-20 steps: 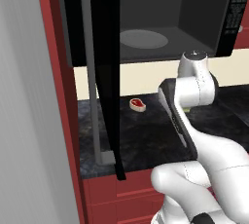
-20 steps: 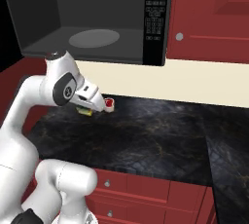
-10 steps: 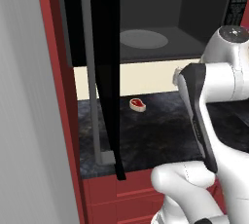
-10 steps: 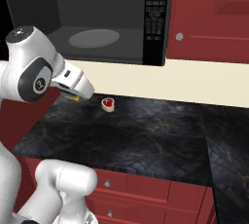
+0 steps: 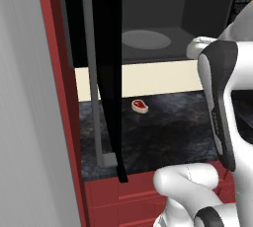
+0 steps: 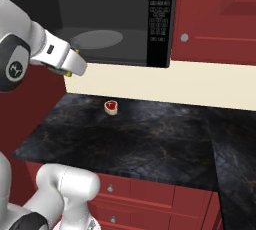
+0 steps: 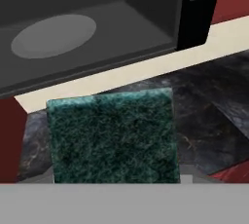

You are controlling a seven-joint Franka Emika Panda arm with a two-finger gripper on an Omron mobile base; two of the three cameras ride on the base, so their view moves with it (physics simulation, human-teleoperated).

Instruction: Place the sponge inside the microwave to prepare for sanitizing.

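The sponge [image 7: 112, 138] shows its dark green top large and close in the hand view, in front of the microwave's opening. In the right base view my gripper [image 6: 71, 68] hangs in front of the left part of the cavity, about level with its lower front edge, shut on the sponge [image 6: 66, 72], of which a yellow-green sliver peeks out under the hand. The black microwave [image 6: 161, 19] stands open, with its round turntable [image 7: 53, 35] on the grey cavity floor. Its door [image 5: 111, 73] swings out to the left, with the long grey handle [image 5: 94, 73].
A small red-and-white steak piece [image 6: 111, 106] lies on the dark stone counter [image 6: 140, 139] below the microwave. Red cabinets [image 6: 220, 14] flank the microwave's right side and red drawers run under the counter. My own arm [image 5: 220, 102] blocks the right of the left base view.
The arm has risen and swung, carrying the sponge from just above the counter near the steak piece up to the level of the microwave's opening.
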